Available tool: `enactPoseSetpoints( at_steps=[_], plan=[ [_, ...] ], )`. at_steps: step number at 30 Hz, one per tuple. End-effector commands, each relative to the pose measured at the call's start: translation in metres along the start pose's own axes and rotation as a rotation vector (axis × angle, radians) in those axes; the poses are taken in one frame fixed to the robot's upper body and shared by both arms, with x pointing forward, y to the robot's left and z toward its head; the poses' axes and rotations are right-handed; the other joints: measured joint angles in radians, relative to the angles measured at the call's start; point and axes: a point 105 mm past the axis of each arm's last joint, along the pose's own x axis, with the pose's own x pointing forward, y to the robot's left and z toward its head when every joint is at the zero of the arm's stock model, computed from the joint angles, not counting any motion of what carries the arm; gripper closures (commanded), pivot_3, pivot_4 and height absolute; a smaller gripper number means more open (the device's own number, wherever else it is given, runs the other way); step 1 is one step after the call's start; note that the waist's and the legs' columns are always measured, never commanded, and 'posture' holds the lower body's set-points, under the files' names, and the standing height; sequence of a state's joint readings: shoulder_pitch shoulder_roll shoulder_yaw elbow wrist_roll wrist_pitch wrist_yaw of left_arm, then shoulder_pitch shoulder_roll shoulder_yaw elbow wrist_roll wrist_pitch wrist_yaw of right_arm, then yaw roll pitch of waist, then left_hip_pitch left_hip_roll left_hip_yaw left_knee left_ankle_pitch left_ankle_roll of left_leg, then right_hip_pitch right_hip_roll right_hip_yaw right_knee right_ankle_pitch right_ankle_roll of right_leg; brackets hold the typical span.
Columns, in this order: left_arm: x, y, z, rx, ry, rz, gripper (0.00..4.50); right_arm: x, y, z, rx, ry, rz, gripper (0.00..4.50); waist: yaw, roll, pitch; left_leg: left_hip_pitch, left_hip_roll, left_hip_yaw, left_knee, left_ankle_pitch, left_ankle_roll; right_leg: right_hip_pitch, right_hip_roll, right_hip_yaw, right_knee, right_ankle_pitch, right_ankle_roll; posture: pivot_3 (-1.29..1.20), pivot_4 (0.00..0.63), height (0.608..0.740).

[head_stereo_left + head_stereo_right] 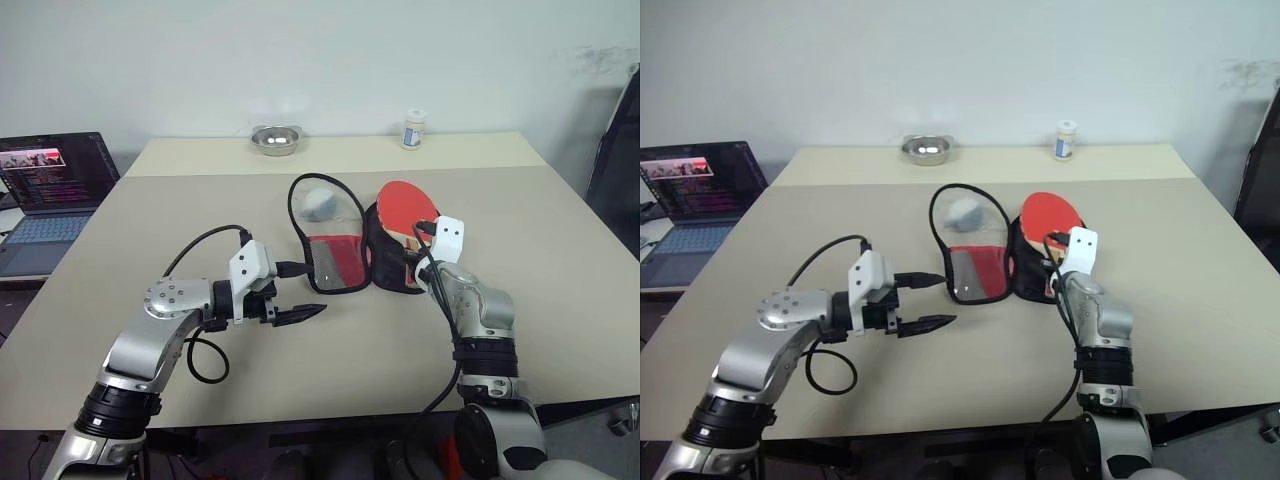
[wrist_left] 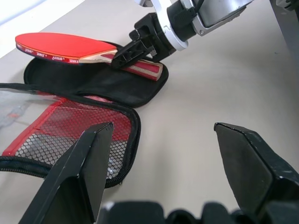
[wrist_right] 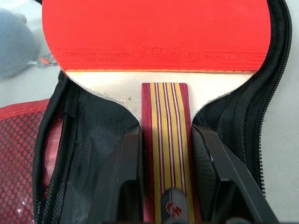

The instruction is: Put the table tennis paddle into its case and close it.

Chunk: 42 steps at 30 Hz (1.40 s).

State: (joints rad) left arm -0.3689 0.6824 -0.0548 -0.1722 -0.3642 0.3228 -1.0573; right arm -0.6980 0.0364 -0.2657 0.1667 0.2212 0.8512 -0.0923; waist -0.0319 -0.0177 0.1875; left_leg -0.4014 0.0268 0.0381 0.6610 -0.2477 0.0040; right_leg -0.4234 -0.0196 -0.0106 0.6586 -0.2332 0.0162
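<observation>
Beige bench (image 1: 200, 210), broad and bare at the near edge. Case (image 1: 345, 240) lay unzipped and spread open mid-bench, clear flap to the left, black half to the right. Table tennis paddle (image 3: 154, 37) rested on the black half, handle gripped between the right gripper (image 3: 164, 179) jaws. Left gripper (image 2: 170, 175) hovered just beside the clear flap, jaws wide apart, holding nothing.

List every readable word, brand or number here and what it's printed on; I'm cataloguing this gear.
"POWER FOR CHAMPION", along the lower edge of the paddle's red rubber; letters faint, reading uncertain.
Two more prints beside it on the same rubber: too faint to read.
Small repeated white print on the rubber's rim, left wrist view: too small to read.
Red-and-white emblem on the handle end: a logo, no legible words.
Laptop screen text: too small to read.
Bottle label: blurred.
</observation>
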Motion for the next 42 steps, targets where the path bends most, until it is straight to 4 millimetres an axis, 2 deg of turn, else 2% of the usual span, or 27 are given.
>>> enactPoseSetpoints(
  at_steps=[1,6,15,16,17,19,23,26,31,34,37,39,42],
  plan=[
    [-0.005,0.003,0.008,0.047,-0.013,0.019,0.71,-0.001,0.007,0.009,0.053,-0.025,0.010,3.44,0.000,0.000,0.000,0.000,0.000,0.000,0.000,0.000,0.000,0.000,0.000,0.000,0.000,0.000,0.000,0.00,0.150,0.740],
    [-0.003,0.004,0.008,0.048,-0.014,0.019,0.71,0.000,0.016,0.001,0.135,0.002,0.038,3.44,0.000,0.000,0.000,0.000,0.001,0.000,0.000,0.000,0.000,0.000,0.000,0.000,0.000,0.000,0.000,0.00,0.150,0.740],
    [-0.003,0.003,0.008,0.047,-0.012,0.021,0.71,-0.003,0.038,0.007,0.068,-0.036,0.095,0.54,0.000,0.000,0.000,0.000,0.001,0.000,0.000,0.000,0.000,0.000,0.000,0.000,0.000,0.000,0.000,0.00,0.150,0.740],
    [-0.003,0.003,0.008,0.044,-0.011,0.023,0.71,-0.006,0.040,0.012,0.040,-0.060,0.113,0.16,0.000,0.000,0.000,0.000,0.001,0.000,0.000,0.000,0.000,0.000,0.000,0.000,0.000,0.000,0.000,0.00,0.150,0.740],
    [-0.004,0.003,0.007,0.041,-0.009,0.026,0.71,-0.010,0.044,0.019,0.002,-0.093,0.147,0.04,0.000,0.000,0.000,0.000,0.001,0.000,0.000,0.000,0.000,0.000,0.000,0.000,0.000,0.000,0.000,0.00,0.150,0.740],
    [-0.006,0.003,0.006,0.036,-0.005,0.033,0.71,-0.019,0.050,0.029,-0.048,-0.137,0.204,0.04,0.000,0.000,0.000,0.000,0.001,0.000,0.000,0.000,0.000,0.000,0.000,0.000,0.000,0.000,0.000,0.00,0.150,0.740],
    [-0.018,0.013,-0.008,-0.012,0.050,0.104,0.71,-0.056,0.060,0.053,-0.193,-0.200,0.420,0.04,0.000,0.000,0.000,-0.001,0.001,0.000,0.000,0.000,0.000,0.000,0.000,0.000,-0.001,0.000,0.000,0.00,0.150,0.740],
    [-0.029,0.024,-0.022,-0.051,0.115,0.166,0.71,-0.084,0.044,0.065,-0.328,-0.199,0.537,0.04,0.003,0.000,0.000,0.000,0.001,-0.001,-0.001,0.000,0.000,0.000,-0.001,-0.001,-0.001,0.000,0.000,0.00,0.150,0.740],
    [-0.038,0.042,-0.032,-0.078,0.162,0.232,0.71,-0.111,0.024,0.069,-0.485,-0.131,0.642,0.04,0.005,-0.001,0.000,0.000,0.001,-0.001,0.000,0.000,0.000,0.000,-0.001,-0.002,-0.002,-0.001,-0.001,0.00,0.150,0.740],
    [-0.044,0.060,-0.042,-0.062,0.225,0.304,1.29,-0.125,0.015,0.068,-0.543,-0.089,0.700,0.00,0.005,-0.002,0.001,0.000,0.001,-0.002,-0.001,0.000,0.000,0.000,-0.001,-0.002,-0.001,-0.001,-0.001,0.00,0.150,0.740],
    [-0.051,0.092,-0.059,-0.022,0.349,0.428,2.37,-0.136,-0.004,0.071,-0.600,-0.067,0.688,0.00,0.008,-0.003,0.001,0.000,0.001,-0.002,-0.001,0.000,0.000,0.000,0.000,-0.003,-0.002,-0.002,-0.002,0.00,0.150,0.740],
    [-0.047,0.104,-0.063,-0.013,0.366,0.451,3.11,-0.139,-0.009,0.073,-0.612,-0.068,0.674,0.00,0.008,-0.003,0.002,0.000,0.000,-0.002,-0.001,0.000,0.000,0.000,0.000,-0.003,-0.002,-0.001,-0.002,0.00,0.150,0.740],
    [-0.025,0.115,-0.060,-0.031,0.330,0.443,4.22,-0.139,-0.014,0.076,-0.611,-0.077,0.651,0.00,0.010,-0.004,0.002,-0.001,0.000,-0.001,0.000,0.000,0.000,0.000,0.000,-0.002,-0.002,-0.001,-0.001,0.00,0.150,0.740]
  ],
)
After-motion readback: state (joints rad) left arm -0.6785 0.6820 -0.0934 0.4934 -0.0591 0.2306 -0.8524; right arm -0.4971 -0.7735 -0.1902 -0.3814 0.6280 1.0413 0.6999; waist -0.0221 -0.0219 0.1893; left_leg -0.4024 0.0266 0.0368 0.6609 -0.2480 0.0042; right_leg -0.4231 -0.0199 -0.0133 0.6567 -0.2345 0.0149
